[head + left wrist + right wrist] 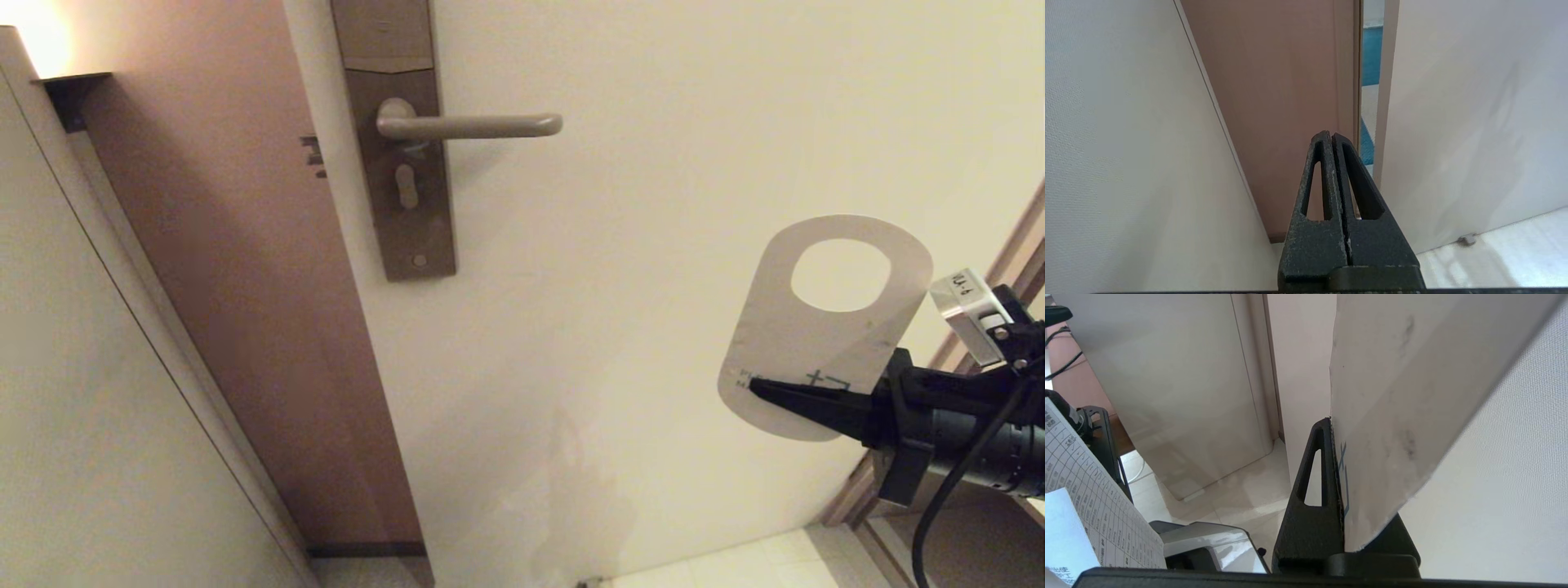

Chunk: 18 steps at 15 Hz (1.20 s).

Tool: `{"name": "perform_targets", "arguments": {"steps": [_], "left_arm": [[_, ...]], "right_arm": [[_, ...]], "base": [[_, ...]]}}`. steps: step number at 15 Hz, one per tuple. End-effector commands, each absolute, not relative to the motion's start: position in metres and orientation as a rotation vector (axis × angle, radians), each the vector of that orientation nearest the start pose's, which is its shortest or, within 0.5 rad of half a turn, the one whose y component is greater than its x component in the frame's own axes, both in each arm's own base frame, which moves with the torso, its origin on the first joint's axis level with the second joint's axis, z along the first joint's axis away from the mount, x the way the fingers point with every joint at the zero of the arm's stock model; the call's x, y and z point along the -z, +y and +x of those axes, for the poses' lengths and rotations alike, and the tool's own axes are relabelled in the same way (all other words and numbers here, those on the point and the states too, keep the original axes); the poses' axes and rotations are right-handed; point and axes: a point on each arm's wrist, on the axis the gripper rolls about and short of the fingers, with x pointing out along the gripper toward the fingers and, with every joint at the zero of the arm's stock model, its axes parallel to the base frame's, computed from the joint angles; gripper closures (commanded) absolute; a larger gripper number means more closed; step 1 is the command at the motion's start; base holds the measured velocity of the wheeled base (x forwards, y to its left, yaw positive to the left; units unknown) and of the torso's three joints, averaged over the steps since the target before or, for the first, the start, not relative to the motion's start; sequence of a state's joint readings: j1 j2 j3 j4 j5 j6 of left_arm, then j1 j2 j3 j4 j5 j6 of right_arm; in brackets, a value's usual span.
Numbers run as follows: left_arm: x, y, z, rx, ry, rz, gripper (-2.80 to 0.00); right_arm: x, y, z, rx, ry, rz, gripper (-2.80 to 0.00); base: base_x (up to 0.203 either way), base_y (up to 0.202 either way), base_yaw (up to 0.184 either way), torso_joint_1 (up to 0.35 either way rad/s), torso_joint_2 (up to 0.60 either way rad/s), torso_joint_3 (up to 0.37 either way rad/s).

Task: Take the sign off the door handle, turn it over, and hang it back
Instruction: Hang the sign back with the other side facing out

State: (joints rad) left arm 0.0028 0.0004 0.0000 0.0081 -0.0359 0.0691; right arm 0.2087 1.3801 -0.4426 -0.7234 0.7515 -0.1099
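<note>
**Operator:** I have the right gripper [755,385] clamped on the lower end of the flat, rounded pale door-hanger sign [784,335], with its large oval hole uppermost. The card is held low and well to the right of the slim beige-bronze lever door handle [482,125], apart from it, near the door's right edge. The handle is bare. The left gripper [1331,136] is parked low, jaws closed on nothing, facing the gap between door and frame.

**Supervisor:** Which face is outward?

**Operator:** In the head view I see a pale face with a few dark marks near the jaws. I cannot read any wording, so I cannot confirm the flip.

**Supervisor:** Procedure for re-hanging?

**Operator:** My judgement: raise the card until the oval hole sits level with the handle's free tip, which points right. Keep the card parallel to the cream door panel [653,245]. Slide the hole leftward over the tip toward the tall brownish lock plate [400,155], then release.

**Supervisor:** Clearance?

**Operator:** The door face between sign and handle is open. The wooden frame moulding [1012,253] lies just beside the wrist on the right; that is the tight side. The grip is far from the hole, so the top edge may flex on contact with the handle.
</note>
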Motion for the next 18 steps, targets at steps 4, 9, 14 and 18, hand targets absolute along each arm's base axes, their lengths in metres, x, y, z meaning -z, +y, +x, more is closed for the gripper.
{"name": "perform_targets", "arguments": {"steps": [4,9,14,18], "left_arm": [[-0.075,-0.001,-0.023,0.026,0.007,0.05,0.0],[-0.075,-0.001,-0.023,0.026,0.007,0.05,0.0],[-0.075,-0.001,-0.023,0.026,0.007,0.05,0.0],[-0.075,-0.001,-0.023,0.026,0.007,0.05,0.0]], "right_arm": [[-0.179,0.053,0.194,-0.951,0.155,-0.039,0.0],[-0.179,0.05,0.195,-0.875,0.159,-0.044,0.0],[-0.193,0.048,0.201,-0.727,0.122,-0.046,0.0],[-0.196,0.046,0.196,-0.62,0.12,-0.014,0.0]], "base": [[0.0,0.0,0.0,0.0,0.0,0.0],[0.0,0.0,0.0,0.0,0.0,0.0],[0.0,0.0,0.0,0.0,0.0,0.0],[0.0,0.0,0.0,0.0,0.0,0.0]]}}
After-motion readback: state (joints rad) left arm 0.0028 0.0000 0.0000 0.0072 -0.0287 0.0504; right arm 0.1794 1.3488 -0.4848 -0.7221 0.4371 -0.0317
